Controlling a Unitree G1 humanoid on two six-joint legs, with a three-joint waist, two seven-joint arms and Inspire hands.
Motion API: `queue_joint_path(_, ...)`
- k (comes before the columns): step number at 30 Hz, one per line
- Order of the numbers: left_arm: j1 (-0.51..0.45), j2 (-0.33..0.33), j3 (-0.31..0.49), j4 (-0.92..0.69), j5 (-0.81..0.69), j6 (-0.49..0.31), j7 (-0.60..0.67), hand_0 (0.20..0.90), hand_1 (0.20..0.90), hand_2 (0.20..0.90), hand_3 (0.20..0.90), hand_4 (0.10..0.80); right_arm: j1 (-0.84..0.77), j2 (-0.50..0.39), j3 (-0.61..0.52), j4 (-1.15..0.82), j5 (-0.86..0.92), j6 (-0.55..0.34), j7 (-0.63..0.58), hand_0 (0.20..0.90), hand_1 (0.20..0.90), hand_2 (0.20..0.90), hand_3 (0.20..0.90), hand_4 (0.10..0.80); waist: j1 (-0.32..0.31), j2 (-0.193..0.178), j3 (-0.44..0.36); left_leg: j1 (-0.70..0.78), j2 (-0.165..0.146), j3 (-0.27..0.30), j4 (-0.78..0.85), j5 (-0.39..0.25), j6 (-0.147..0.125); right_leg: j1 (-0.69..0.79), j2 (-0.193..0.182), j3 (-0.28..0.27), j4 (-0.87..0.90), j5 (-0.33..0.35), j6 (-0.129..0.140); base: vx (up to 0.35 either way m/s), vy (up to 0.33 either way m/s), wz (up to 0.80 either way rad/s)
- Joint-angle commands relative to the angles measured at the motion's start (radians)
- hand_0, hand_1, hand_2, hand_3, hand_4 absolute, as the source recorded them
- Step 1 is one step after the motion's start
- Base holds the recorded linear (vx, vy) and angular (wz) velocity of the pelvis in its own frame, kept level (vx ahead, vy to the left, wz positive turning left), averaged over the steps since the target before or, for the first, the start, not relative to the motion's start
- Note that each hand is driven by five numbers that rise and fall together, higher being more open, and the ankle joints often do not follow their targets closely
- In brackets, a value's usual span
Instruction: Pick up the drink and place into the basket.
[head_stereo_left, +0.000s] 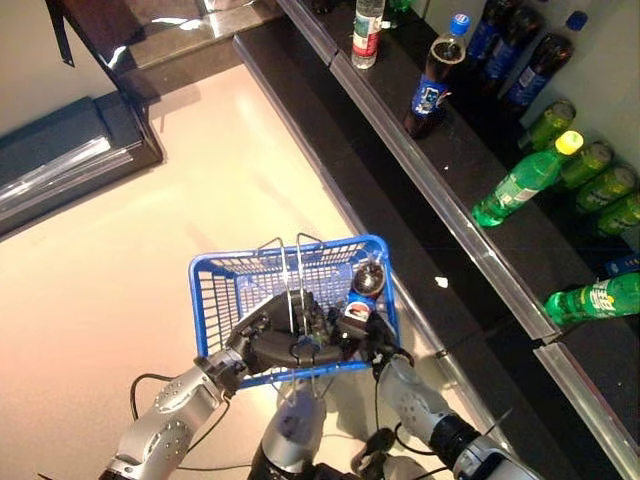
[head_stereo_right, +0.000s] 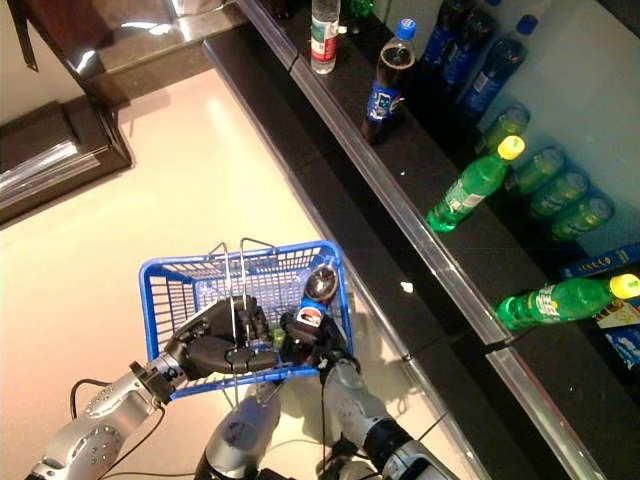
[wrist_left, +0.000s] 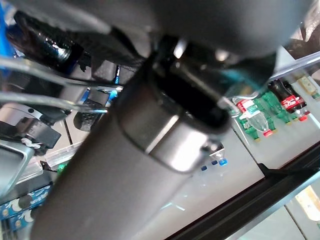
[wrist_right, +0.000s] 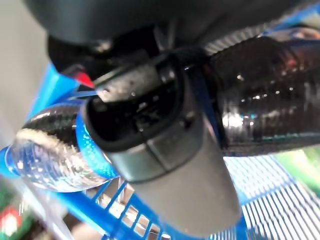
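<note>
While my left hand (head_stereo_right: 215, 345) grips the basket (head_stereo_right: 165, 285) handles, my right hand (head_stereo_right: 318, 345) clasps the blue-labelled cola bottle (head_stereo_right: 318, 290) inside; its print is unreadable.

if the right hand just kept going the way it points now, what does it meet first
The right hand points into the blue basket, curled round a dark cola bottle. Straight on, the bottle would probably meet the basket's far wall or floor first; depth is unclear.

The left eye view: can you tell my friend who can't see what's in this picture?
The right hand holds a dark cola bottle inside a blue basket. The left hand grips the basket's wire handles. More bottles, dark and green, stand on a black shelf to the right.
</note>
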Motion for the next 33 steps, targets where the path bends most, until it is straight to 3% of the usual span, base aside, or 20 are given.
queue_joint_path(1,-0.113,-0.038,0.047,-0.387,-0.145,-0.139,-0.185,0.3,0.3,0.3,0.2,0.1,-0.108,0.117,0.048,-0.094,0.087,-0.016,0.153,0.3,0.3,0.3,0.2,0.1,-0.007,0.008,-0.075,-0.019,0.015,0.013,0.066,-0.026,0.018,-0.038,0.005,-0.022,0.021,0.099,-0.064,0.0,0.0,0.0)
queue_joint_path(15,-0.125,-0.001,0.04,-0.405,-0.144,-0.097,-0.216,0.3,0.3,0.3,0.2,0.1,-0.16,0.114,0.026,0.037,0.114,0.03,0.178,0.3,0.3,0.3,0.2,0.1,0.013,-0.001,-0.061,-0.021,0.009,0.0,0.069,-0.026,0.024,-0.042,-0.001,-0.026,0.029,0.109,-0.053,0.047,-0.005,0.05)
queue_joint_path(22,-0.144,0.02,0.045,-0.406,-0.163,-0.067,-0.23,0.3,0.3,0.3,0.2,0.1,-0.218,0.118,-0.072,0.179,0.294,0.069,0.211,0.3,0.3,0.3,0.2,0.1,0.022,-0.001,-0.053,-0.023,0.01,0.003,0.073,-0.031,0.027,-0.042,-0.005,-0.03,0.032,0.114,-0.048,0.016,-0.003,0.0)
queue_joint_path(33,-0.195,0.069,0.044,-0.42,-0.196,-0.039,-0.223,0.3,0.3,0.3,0.2,0.1,-0.34,0.088,-0.207,0.359,0.368,0.102,0.15,0.3,0.3,0.3,0.2,0.1,0.031,-0.008,-0.032,-0.022,0.014,0.009,0.076,-0.038,0.033,-0.042,-0.005,-0.034,0.035,0.124,-0.039,0.02,-0.006,0.02)
